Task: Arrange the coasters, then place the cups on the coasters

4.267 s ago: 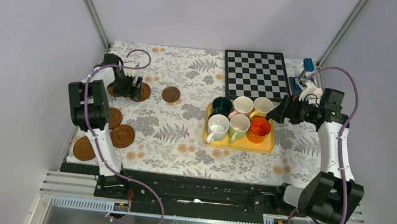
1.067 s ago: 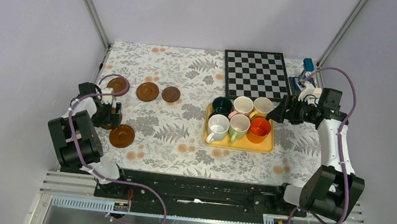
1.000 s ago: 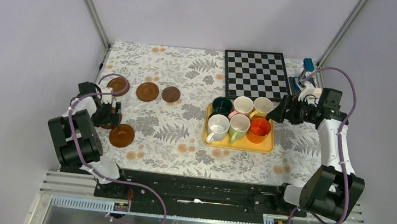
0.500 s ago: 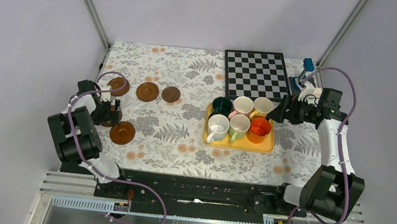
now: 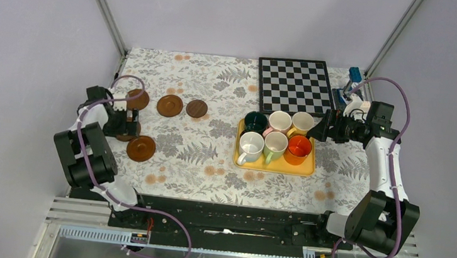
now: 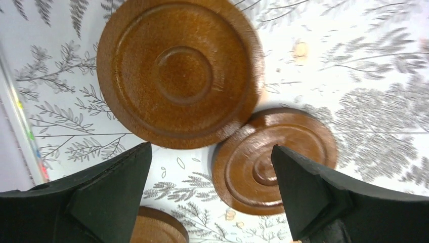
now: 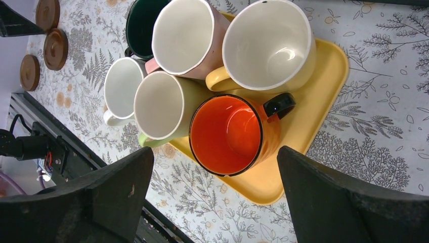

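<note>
Lined up three coasters (image 5: 169,105), left rest loose. Moved no cups (image 5: 275,145) off tray (image 5: 285,167). Found left gripper (image 6: 211,149), right gripper (image 7: 215,152) jaws apart, empty.

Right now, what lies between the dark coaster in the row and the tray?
Nothing. The top view shows only bare flowered cloth between the dark coaster and the tray.

Chessboard (image 5: 295,86) flat at far right of floral tablecloth (image 5: 210,165); yellow tray (image 5: 305,168) just in front of it.
</note>
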Robot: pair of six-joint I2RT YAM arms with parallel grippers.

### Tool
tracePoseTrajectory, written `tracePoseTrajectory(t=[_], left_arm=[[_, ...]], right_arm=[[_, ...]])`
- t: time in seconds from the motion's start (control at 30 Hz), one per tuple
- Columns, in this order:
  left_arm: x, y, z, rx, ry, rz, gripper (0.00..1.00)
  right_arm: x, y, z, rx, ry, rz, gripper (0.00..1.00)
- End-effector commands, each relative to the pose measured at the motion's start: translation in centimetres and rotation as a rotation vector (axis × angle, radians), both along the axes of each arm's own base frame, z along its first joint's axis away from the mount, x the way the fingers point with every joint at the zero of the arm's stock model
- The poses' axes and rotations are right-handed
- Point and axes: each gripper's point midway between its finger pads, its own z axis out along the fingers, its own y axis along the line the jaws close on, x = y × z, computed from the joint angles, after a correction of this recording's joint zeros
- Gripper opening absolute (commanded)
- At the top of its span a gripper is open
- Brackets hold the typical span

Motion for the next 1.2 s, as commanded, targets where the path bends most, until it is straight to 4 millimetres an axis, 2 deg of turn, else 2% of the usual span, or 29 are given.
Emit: tracePoseTrajectory(t=[0.0, 0.07, 0.13, 0.37, 0.53, 0.77, 1.0, 1.17], left_arm=[[1.8, -1.3, 6.8, -0.006, -0.176, -0.11, 0.99], [0.9, -2.0, 8.0, 0.0, -0.191, -0.173, 0.99], [-0.4, -2.9, 7.9, -0.006, -0.169, -0.246, 0.99], [-5.6, -5.1, 4.1, -0.032, -0.029, -0.435, 0.93], [-7.3, -6.6, 2.2, -0.005, 0.007, -0.524, 0.89], [-6.9, -7.9, 0.5, -0.009, 0.02, -0.569, 0.79], [-5.5, -8.8, -0.5, 0.018, 0.006, -0.611, 0.79], [-4.6, -8.6, -1.6, 0.054, 0.016, -0.609, 0.77]], right_arm=[[0.5, 0.0, 1.5, -0.01, -0.048, 0.005, 1.0], [0.5, 0.0, 1.5, -0.015, -0.053, 0.003, 1.0], [0.4, 0.0, 1.5, -0.018, -0.055, 0.003, 1.0], [-0.1, -0.2, 1.2, -0.044, -0.066, -0.001, 1.0], [-0.1, -0.1, 1.3, -0.043, -0.073, 0.009, 1.0], [-0.1, 0.0, 1.1, -0.032, -0.069, 0.015, 1.0], [-0.3, 0.0, 1.0, -0.033, -0.066, 0.016, 1.0], [-0.3, 0.1, 1.1, -0.033, -0.071, 0.016, 1.0]])
